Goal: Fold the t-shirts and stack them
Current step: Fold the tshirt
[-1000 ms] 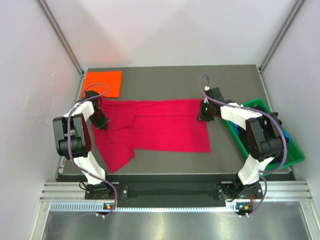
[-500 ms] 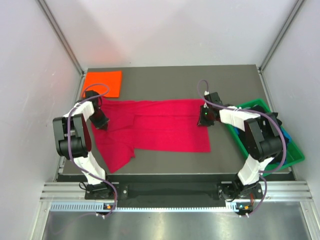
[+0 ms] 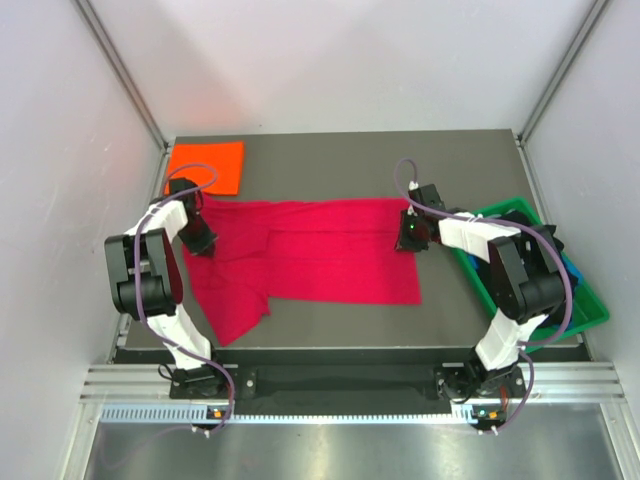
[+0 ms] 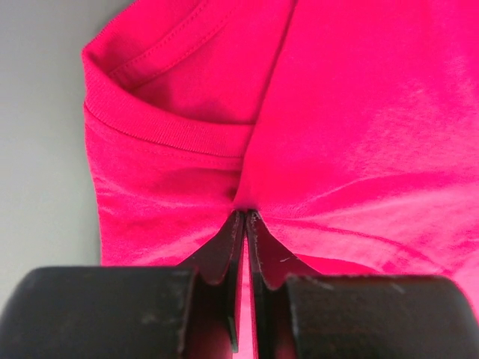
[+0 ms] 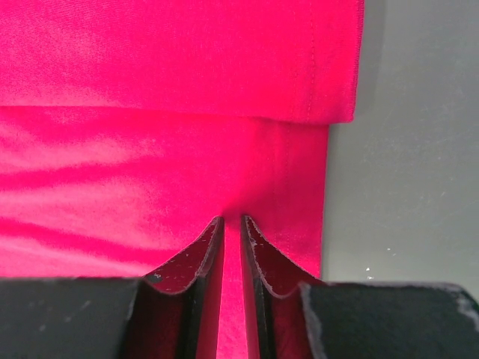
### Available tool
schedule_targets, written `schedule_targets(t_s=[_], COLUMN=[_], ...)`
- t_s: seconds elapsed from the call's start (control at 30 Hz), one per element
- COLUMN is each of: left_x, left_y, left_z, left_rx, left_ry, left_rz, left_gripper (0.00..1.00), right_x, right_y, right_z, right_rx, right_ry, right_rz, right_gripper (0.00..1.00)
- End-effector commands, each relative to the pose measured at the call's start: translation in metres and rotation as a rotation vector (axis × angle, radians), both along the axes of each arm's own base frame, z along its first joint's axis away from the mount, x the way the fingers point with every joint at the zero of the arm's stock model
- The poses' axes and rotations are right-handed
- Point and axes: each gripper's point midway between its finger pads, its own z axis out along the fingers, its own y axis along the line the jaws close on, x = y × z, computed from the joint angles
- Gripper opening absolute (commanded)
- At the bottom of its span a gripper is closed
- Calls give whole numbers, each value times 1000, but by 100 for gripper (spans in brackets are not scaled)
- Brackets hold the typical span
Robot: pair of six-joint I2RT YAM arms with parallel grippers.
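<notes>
Far left corner of the tabletop (image 3: 460, 165): orange t-shirt (image 3: 205, 167) lies folded into a flat square, so one shirt looks done and it starts the stack. Just near of it the left claw (image 4: 245, 221) is pressed together on the crimson t-shirt (image 3: 320, 260), pinching a pucker of cloth right beside the ribbed collar (image 4: 165, 131). The crimson shirt is mid-fold, by my read. It lies sideways across the middle of the tabletop, collar end left and hem end right, and its far long edge appears turned over onto the body, with a straight crease running along its length. One sleeve and side panel (image 3: 235, 310) stick out toward the near edge at the left, not tucked in. The cloth is thin and soft, mostly flat, with shallow wrinkles radiating from the left pinch point. The stitched hem shows clean at the right end. The right claw (image 5: 232, 224) is nearly closed, fingers a sliver apart, just over the lower layer close to the hem edge. Far right: green bin (image 3: 590, 305) sits on the tabletop at its edge with blue cloth (image 3: 572, 270) in it, the rest hidden by the right arm. Left to do: finish folding the crimson shirt, stack it on the orange one, then whatever the bin holds.
</notes>
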Motion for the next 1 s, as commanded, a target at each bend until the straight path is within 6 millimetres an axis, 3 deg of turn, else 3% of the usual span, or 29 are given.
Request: schedule_targets(t_s=[0.0, 0.2, 0.33, 0.4, 0.7, 0.97], left_x=[16, 15, 15, 13, 5, -6], left_y=[0, -3, -5, -6, 9, 2], left_z=[30, 27, 26, 27, 59, 64], left_rx=[7, 1, -6, -3, 100, 76], left_ry=[-89, -81, -80, -75, -67, -63], left_rz=[-10, -18, -21, -23, -29, -36], left_gripper=[11, 13, 1, 0, 0, 0], right_x=[3, 3, 3, 3, 7, 11], right_y=[-7, -7, -7, -8, -12, -12], right_z=[-8, -8, -8, -8, -5, -4], right_rx=[-51, -51, -51, -53, -70, -73], right_ry=[-9, -10, -11, -9, -14, -15], right_rz=[-14, -12, -11, -16, -26, -24], right_gripper=[16, 16, 16, 16, 16, 16])
